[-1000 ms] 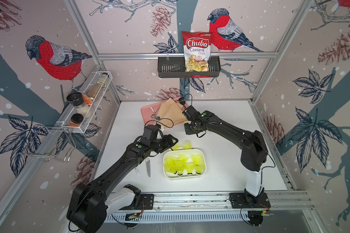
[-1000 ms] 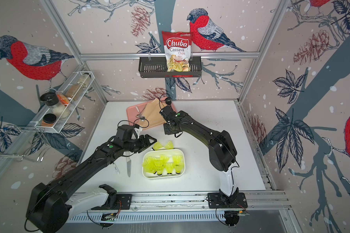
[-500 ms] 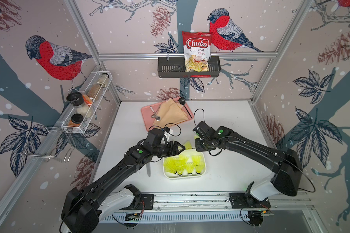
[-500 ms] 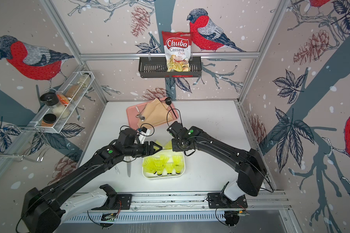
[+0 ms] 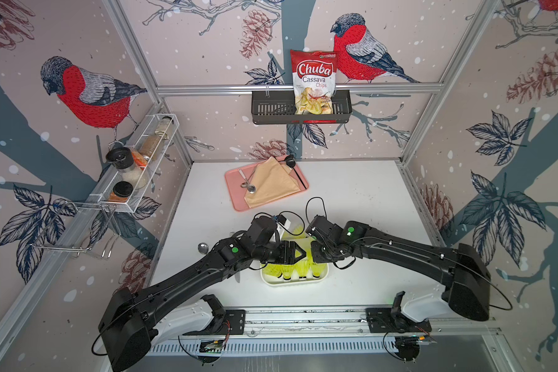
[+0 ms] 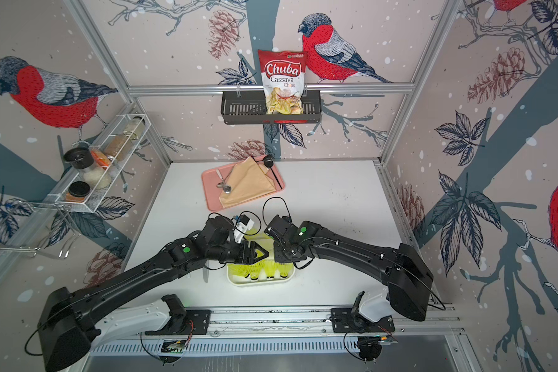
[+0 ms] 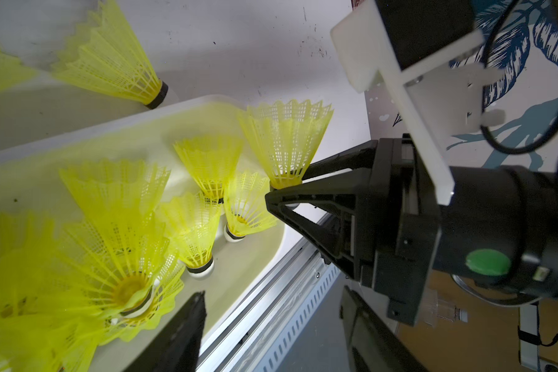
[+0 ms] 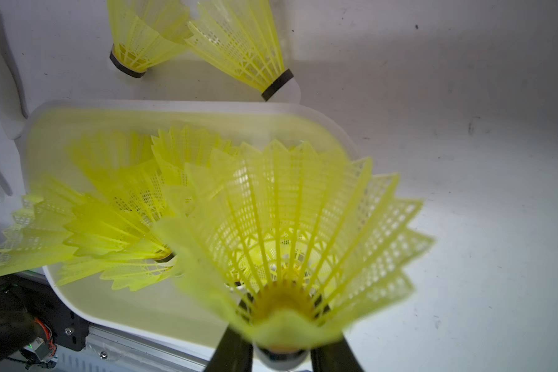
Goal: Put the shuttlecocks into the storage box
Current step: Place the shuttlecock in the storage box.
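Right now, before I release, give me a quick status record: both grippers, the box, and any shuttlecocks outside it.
right gripper: shut on one shuttlecock
held shuttlecock: gripped at its base, above a corner of the storage box
left gripper: open, empty, close to the right gripper
in the box: several shuttlecocks, exact count unclear
outside the box: two loose shuttlecocks lying on the table just behind it

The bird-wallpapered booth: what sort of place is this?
Likely a robot test booth staged as a kitchen: an aluminium frame, two arms on a rail, a spice rack and chips on the walls.
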`<state>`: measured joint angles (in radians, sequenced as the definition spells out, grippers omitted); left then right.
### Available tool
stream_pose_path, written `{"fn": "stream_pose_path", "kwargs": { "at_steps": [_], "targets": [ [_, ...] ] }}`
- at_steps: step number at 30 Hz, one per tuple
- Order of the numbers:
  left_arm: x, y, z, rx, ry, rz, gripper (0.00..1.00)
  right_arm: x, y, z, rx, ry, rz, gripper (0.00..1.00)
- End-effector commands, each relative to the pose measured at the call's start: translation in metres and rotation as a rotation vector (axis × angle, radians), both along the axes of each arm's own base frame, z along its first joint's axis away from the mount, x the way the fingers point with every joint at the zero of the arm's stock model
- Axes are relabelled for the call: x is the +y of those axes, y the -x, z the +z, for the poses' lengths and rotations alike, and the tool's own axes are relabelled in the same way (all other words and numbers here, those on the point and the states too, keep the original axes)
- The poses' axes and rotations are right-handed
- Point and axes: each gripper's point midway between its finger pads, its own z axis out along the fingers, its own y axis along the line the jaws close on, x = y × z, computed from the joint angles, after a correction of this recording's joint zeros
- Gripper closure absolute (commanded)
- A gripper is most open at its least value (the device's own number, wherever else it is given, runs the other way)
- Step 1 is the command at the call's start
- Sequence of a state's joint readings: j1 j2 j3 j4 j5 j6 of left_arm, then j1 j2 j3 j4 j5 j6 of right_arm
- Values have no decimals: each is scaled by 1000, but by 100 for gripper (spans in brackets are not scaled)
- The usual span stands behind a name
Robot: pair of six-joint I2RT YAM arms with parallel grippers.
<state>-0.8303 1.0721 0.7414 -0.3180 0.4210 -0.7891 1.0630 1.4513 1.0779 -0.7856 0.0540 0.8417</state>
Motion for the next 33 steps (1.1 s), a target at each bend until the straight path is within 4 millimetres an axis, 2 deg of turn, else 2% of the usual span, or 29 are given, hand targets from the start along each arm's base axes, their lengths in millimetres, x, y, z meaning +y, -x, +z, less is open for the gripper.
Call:
{"fn": "stream_pose_path", "kwargs": {
  "at_steps": [1,18,28,33],
  "targets": [
    [-5,-3,2,-19,12,10,31,3,0,-2,1,-16,-17,75],
    [-11,0,-1,-14,6,0,31,-3,5,-13,8,39,8,74],
    [-10,0,-2,-11,7,4,31,-7,10,-18,19,72,29,65],
    [-10,0,-3,-11,5,9,31,-8,11,-14,15,78,31,64]
  ]
}}
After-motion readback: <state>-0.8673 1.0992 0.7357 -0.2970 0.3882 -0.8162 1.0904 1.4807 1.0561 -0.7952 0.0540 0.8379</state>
